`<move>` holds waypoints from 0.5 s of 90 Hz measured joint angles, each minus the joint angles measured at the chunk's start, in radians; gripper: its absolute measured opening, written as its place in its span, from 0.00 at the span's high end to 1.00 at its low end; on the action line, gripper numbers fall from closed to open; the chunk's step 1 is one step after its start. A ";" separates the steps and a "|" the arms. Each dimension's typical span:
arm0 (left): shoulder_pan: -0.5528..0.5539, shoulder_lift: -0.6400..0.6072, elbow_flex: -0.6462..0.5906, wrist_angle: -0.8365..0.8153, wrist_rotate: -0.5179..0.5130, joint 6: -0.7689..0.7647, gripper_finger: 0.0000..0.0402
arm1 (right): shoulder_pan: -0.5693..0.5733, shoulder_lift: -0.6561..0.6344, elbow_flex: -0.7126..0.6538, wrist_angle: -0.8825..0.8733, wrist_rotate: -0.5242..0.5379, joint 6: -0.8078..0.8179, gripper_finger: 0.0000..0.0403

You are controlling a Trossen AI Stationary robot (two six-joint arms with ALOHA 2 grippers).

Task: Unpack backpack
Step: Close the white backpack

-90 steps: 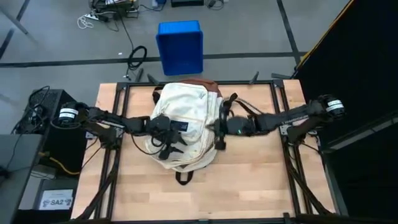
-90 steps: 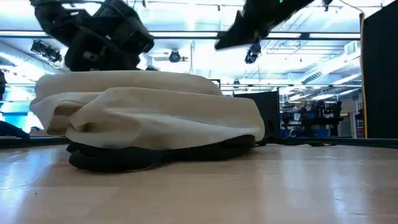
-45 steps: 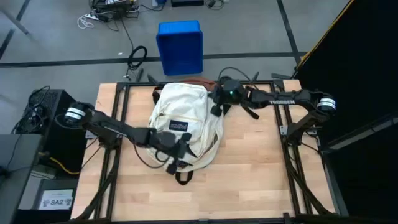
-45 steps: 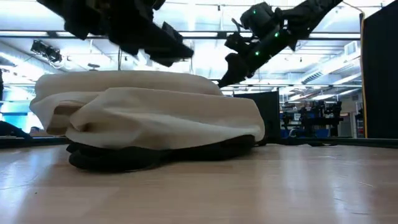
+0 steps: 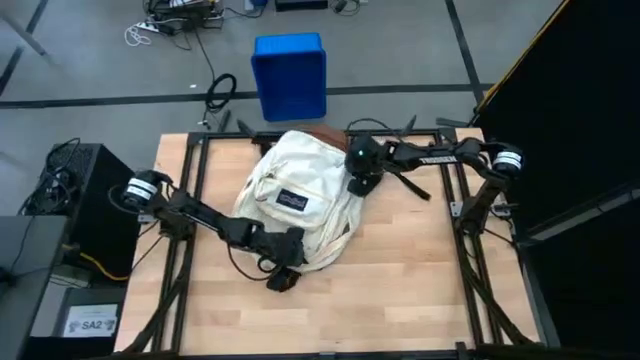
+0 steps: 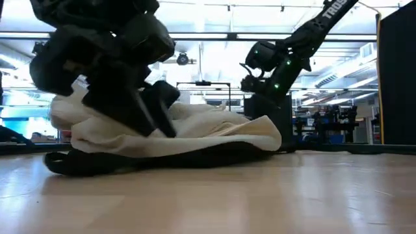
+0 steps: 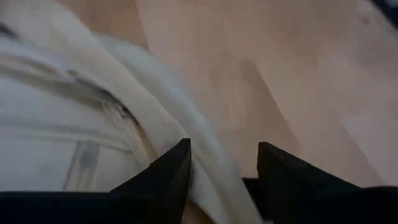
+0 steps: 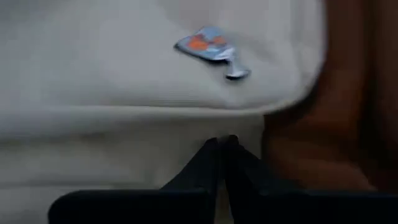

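Lying mid-bench, the cream-white fabric backpack (image 5: 297,205) has the left claw (image 7: 217,163) spread around its near edge, the right claw (image 8: 221,154) pinched together at its brown far base. Thin grip; fabric might slip.

backpack (image 5: 300,200) mid-table, bare wood (image 5: 410,270) right

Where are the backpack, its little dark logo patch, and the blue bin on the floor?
backpack (image 5: 312,172): high view, cream fabric on its upper front.
logo patch (image 5: 292,200): high view, middle of the dark rectangle.
blue bin (image 5: 290,76): high view, middle of its blue top.
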 joint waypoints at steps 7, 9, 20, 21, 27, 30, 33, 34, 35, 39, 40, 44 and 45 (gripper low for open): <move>-0.002 -0.028 -0.001 -0.068 -0.013 0.005 0.61 | 0.041 -0.010 0.000 -0.084 0.020 0.029 1.00; -0.002 -0.035 -0.002 -0.089 -0.019 0.007 0.61 | 0.054 -0.013 0.000 -0.106 0.021 0.039 1.00; -0.004 -0.092 -0.004 -0.217 -0.086 0.025 0.61 | 0.150 -0.024 0.000 -0.234 0.024 0.123 1.00; -0.004 -0.099 -0.005 -0.227 -0.095 0.026 0.61 | 0.160 -0.024 0.000 -0.245 0.024 0.131 1.00; -0.002 -0.126 -0.008 -0.273 -0.142 0.035 0.61 | 0.223 -0.027 0.000 -0.282 0.022 0.184 1.00; -0.002 -0.145 -0.009 -0.285 -0.160 0.044 0.61 | 0.251 -0.027 0.000 -0.292 0.023 0.205 1.00; 0.000 -0.161 -0.010 -0.289 -0.172 0.052 0.61 | 0.278 -0.027 -0.001 -0.296 0.023 0.227 1.00; 0.000 -0.166 -0.010 -0.288 -0.175 0.054 0.61 | 0.286 -0.027 -0.001 -0.296 0.023 0.234 1.00; 0.000 -0.173 -0.010 -0.285 -0.179 0.056 0.61 | 0.295 -0.027 -0.002 -0.297 0.023 0.241 1.00; 0.000 -0.198 -0.010 -0.260 -0.190 0.063 0.61 | 0.327 -0.026 -0.002 -0.294 0.023 0.266 1.00; 0.000 -0.204 -0.010 -0.253 -0.192 0.065 0.61 | 0.335 -0.026 -0.002 -0.293 0.022 0.273 1.00; 0.000 -0.230 -0.010 -0.228 -0.199 0.073 0.61 | 0.360 -0.026 0.001 -0.293 0.016 0.300 1.00; 0.000 -0.237 -0.010 -0.223 -0.200 0.075 0.61 | 0.366 -0.027 0.003 -0.295 0.014 0.307 1.00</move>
